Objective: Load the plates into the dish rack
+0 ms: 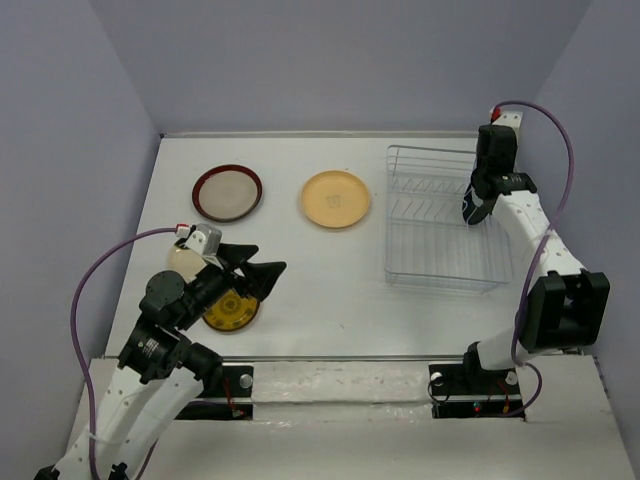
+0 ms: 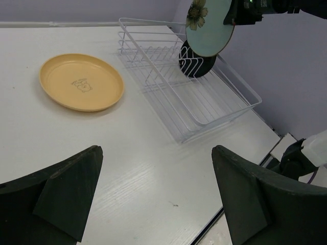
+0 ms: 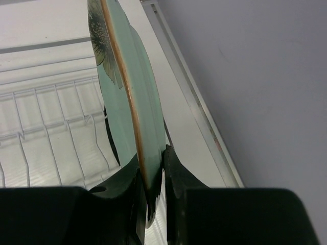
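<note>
Pinched by its rim in the right pincer (image 3: 152,171), on edge and upright: pale teal flowered plate (image 2: 210,31), hanging over the wire dividers at the far right end of the dish rack (image 1: 430,245). Spread wide and holding nothing: left pincer (image 1: 255,262), high over the near-left bench (image 1: 330,290), well above the small amber-yellow plate (image 1: 228,314). Flat on the bench farther back: peach-orange plate (image 1: 336,198) near the rack's left side, red-rimmed beige plate (image 1: 227,192) beyond it.

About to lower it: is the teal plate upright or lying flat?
Upright. The teal flower plate stands on edge, pinched by the right gripper above the dish rack.
</note>
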